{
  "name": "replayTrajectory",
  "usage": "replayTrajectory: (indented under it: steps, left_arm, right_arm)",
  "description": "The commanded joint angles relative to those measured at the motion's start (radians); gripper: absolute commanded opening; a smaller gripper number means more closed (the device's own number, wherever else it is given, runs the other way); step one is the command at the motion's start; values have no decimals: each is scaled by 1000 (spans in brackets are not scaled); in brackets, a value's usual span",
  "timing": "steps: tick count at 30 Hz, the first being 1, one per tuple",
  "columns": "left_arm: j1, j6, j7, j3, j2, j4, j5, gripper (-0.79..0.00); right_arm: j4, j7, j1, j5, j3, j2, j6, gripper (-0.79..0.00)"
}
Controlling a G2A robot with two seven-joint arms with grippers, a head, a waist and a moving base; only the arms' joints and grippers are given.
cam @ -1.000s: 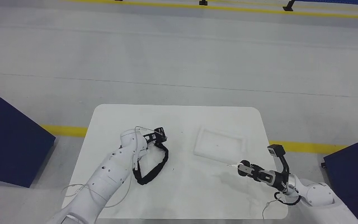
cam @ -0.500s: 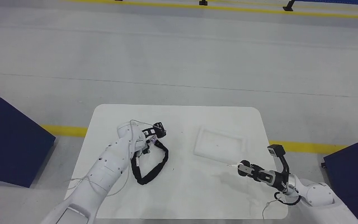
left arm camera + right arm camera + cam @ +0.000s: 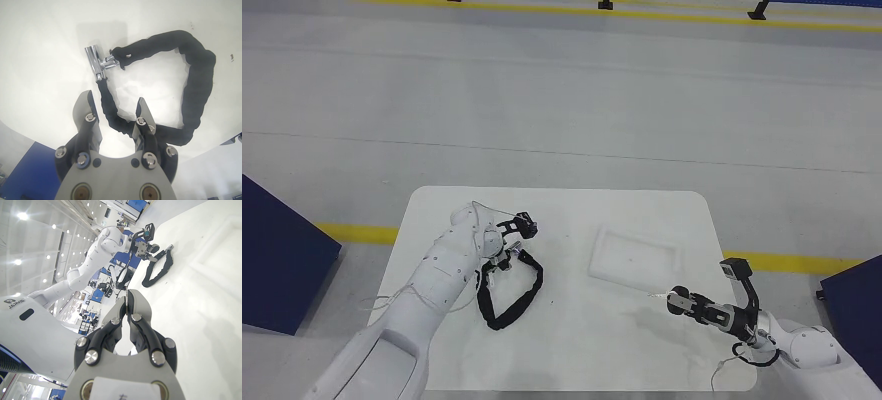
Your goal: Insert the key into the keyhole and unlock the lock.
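The fingers (image 3: 91, 106) of the left gripper (image 3: 115, 96) stand spread and empty above the white table (image 3: 43, 47), one on either side of the black fabric-sleeved chain (image 3: 198, 79), just short of its shiny chrome T-shaped lock barrel (image 3: 94, 60). The right gripper (image 3: 127, 294), well apart across the table, is pinched on a thin flat metal key (image 3: 125, 303). The likely risk is that the soft, limp sleeve gives no firm hold, so the smooth round barrel may roll or twist and the slim key miss or jam at the keyhole, which is hidden.
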Motion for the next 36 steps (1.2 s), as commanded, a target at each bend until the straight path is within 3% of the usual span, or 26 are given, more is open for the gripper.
replayTrajectory:
  steps: [1, 10, 21, 24, 25, 26, 36]
  left_arm:
    - [-12, 16, 19, 8, -9, 36, 1, -265]
    - [-58, 19, 90, 35, -41, 156, -4, -274]
    - [-101, -17, 40, 53, -83, 260, -41, -274]
    - [-106, -22, 31, 58, -92, 276, -45, -215]
    - [-108, -25, 33, 59, -94, 279, -46, -58]
    - [-112, -24, 37, 60, -96, 281, -47, 0]
    - [-112, -24, 37, 60, -96, 281, -47, 0]
  right_arm:
    - [0, 0, 0, 0, 0, 0, 0, -785]
    - [0, 0, 0, 0, 0, 0, 0, -785]
    - [0, 0, 0, 0, 0, 0, 0, -785]
    - [0, 0, 0, 0, 0, 0, 0, -785]
    - [0, 0, 0, 0, 0, 0, 0, -785]
    - [0, 0, 0, 0, 0, 0, 0, -785]
    - [0, 0, 0, 0, 0, 0, 0, -785]
